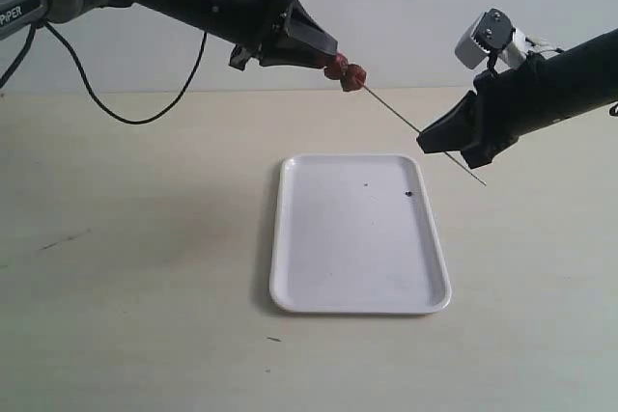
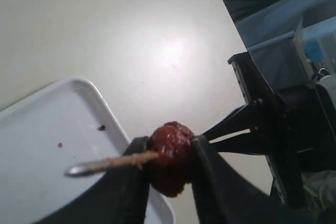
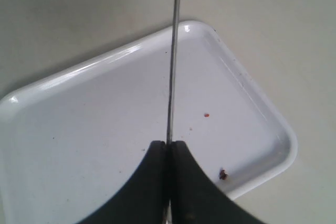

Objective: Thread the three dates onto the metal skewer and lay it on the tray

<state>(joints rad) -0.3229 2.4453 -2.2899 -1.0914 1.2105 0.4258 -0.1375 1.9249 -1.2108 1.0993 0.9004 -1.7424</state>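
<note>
Obs. Pale table [image 1: 116,287]. White tray [image 1: 357,248] lies at centre and holds only a few dark specks [image 1: 408,193] near its far right corner.

Left gripper [image 1: 328,55] is up in the air beyond the tray's far edge, with its fingers [image 2: 207,166] pressed against either side of a date. Right gripper [image 1: 427,144] is over the far right corner. Its fingers are together and pinch the metal skewer [image 1: 396,111] near its right end, leaving a short tail past them.

The skewer is airborne and slopes down from far left to right. The dates [image 1: 346,71] sit at its left end. Two lumps are clear; a third cannot be confirmed. The tip pokes out past the gripped date in the left wrist view.

Handling (judgement):
- Rod: light, stiff and smooth, so it may spin or slide in a pinch. Hold it near the bare end, jaws square across it.
- Fruit: soft, wrinkled, probably tacky. Hold it on the flanks, off the rod's line, with light force to avoid squashing or splitting it.
</note>
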